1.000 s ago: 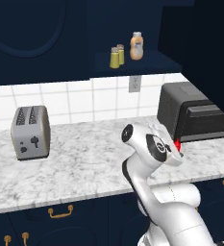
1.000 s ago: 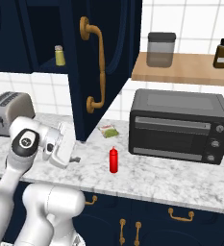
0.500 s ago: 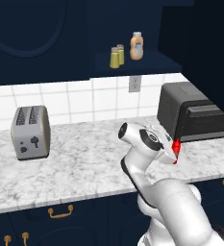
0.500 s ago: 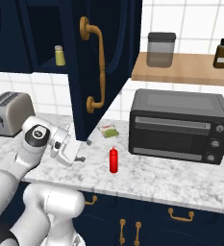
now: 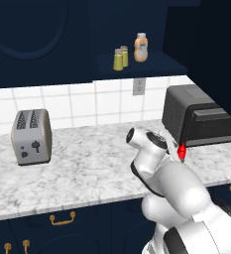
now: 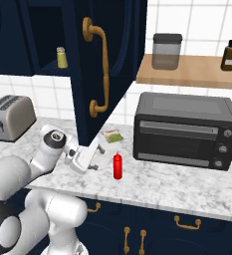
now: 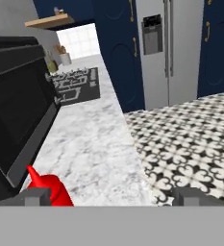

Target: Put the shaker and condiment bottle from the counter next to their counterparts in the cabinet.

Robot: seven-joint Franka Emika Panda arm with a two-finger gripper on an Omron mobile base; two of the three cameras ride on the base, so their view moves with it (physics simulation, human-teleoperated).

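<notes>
— Step in hand, by the look of it: reaching for the bottle [image 6: 118,165]. Stands upright on the counter [image 6: 187,184], near its front edge, before the left end of the oven [image 6: 184,130].

— End effector [image 6: 93,155]?

— Released, grasping nothing; fingers spread wide, just beside the bottle, apart from it.

— How to do it well?

— Best to centre first. In the hand view the bottle [image 7: 50,188] sits hard by one fingertip [image 7: 36,196], not midway. Shift toward the oven until the body lies between both tips, then close on the body, not the tapered nozzle. Slim and tall, so likely to tip if nudged by one finger alone. Keep clear of the oven front.

— Anything seen from one side and not the other?

— Left base view: two shakers [image 5: 119,59] side by side on the cabinet shelf [image 5: 151,68], the orange-tan bottle [image 5: 141,47] just right of them; red bottle [image 5: 182,152] mostly hidden behind the arm. Right base view: bottle in full, open gap to the fingers, one shaker [image 6: 61,57] past the open door [image 6: 103,64]. Hand view alone gives the off-centre alignment.
</notes>
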